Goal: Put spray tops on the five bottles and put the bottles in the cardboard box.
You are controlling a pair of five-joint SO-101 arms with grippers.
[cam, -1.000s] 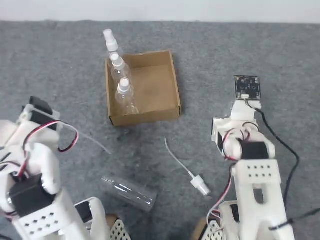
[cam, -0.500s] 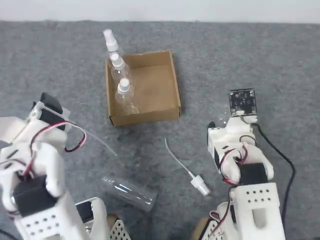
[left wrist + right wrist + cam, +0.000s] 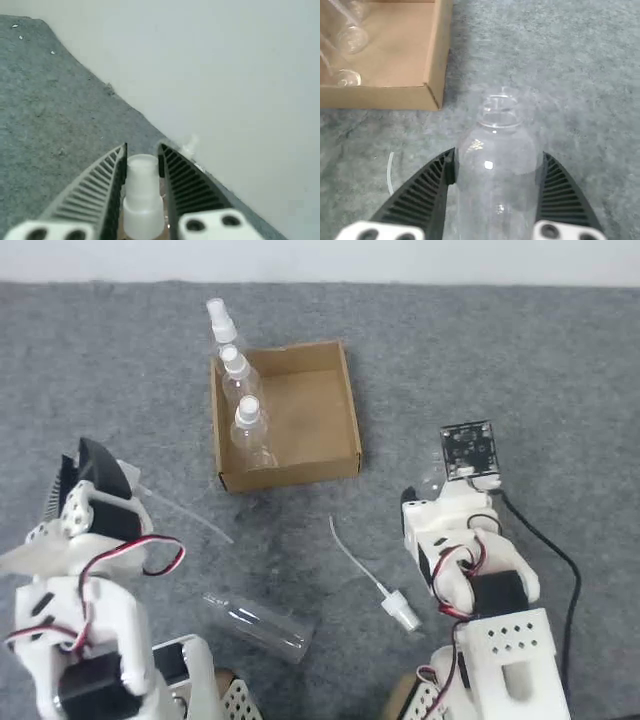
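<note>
My left gripper (image 3: 142, 150) is shut on a white spray top (image 3: 143, 200); its thin tube (image 3: 192, 521) trails toward the table's middle in the high view. A clear bottle (image 3: 497, 165) with a bare, uncapped neck sits in my right gripper (image 3: 498, 156), which is shut on it, near the cardboard box (image 3: 437, 55). The box (image 3: 350, 410) holds capped bottles (image 3: 250, 430) along its left wall, and one spray head (image 3: 220, 320) pokes out over the back wall. An uncapped bottle (image 3: 258, 626) lies on its side between the arms. A loose spray top (image 3: 400, 610) with a long tube lies beside the right arm.
Grey felt (image 3: 520, 350) covers the table up to a pale wall at the back. The right half of the box floor (image 3: 310, 415) is bare. Open mat lies to the right of the box and along the far left.
The right arm has drawn back toward the near edge and a little left with its bottle. The left arm has turned and lifted its wrist, carrying the spray top and tube slightly rightward.
</note>
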